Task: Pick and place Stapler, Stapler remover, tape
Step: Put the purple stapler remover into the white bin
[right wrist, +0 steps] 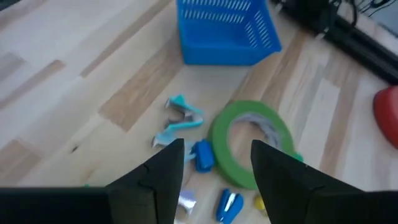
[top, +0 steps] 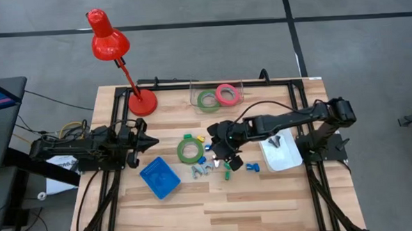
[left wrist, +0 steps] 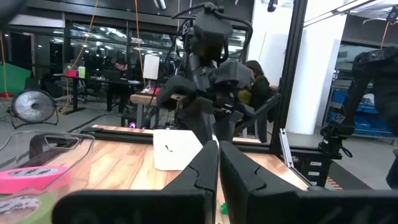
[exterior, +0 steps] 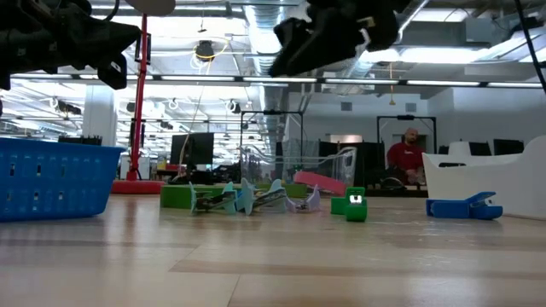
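Right gripper [top: 223, 151] hangs above the small pieces at mid-table, jaws apart, holding nothing. Green tape [top: 189, 149] lies just to its left. Left gripper [top: 150, 141] waits closed and empty. Likely next: descend squarely, then grip.

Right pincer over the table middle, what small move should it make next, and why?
Probably lower straight down. The right pincer hangs open and empty above the cluster of small coloured pieces; its wrist view shows a small blue plastic piece between the fingers, beside the flat green tape ring. The left pincer waits shut at the table's left.
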You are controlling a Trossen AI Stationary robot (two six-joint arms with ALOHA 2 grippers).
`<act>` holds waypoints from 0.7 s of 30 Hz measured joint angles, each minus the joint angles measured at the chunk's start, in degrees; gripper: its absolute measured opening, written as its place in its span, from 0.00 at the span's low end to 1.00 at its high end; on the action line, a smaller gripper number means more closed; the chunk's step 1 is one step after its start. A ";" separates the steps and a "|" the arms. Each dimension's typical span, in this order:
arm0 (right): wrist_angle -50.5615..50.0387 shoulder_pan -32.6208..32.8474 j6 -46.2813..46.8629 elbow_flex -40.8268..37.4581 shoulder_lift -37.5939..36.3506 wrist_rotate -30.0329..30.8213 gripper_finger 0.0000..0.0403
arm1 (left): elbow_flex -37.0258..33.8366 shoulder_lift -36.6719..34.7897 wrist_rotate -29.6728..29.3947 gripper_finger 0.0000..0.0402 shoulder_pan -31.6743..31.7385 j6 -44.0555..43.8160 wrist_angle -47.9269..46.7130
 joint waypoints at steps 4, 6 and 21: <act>-1.66 -0.09 0.09 3.41 2.83 -0.02 0.44 | -0.02 0.00 0.00 0.02 0.00 0.00 0.06; -3.16 -0.09 0.15 4.57 4.01 -0.03 0.45 | 0.00 0.00 -0.02 0.02 0.00 0.01 0.11; -6.26 -1.39 0.59 9.18 7.86 0.00 0.47 | 0.00 0.44 -0.02 0.02 0.00 0.00 0.61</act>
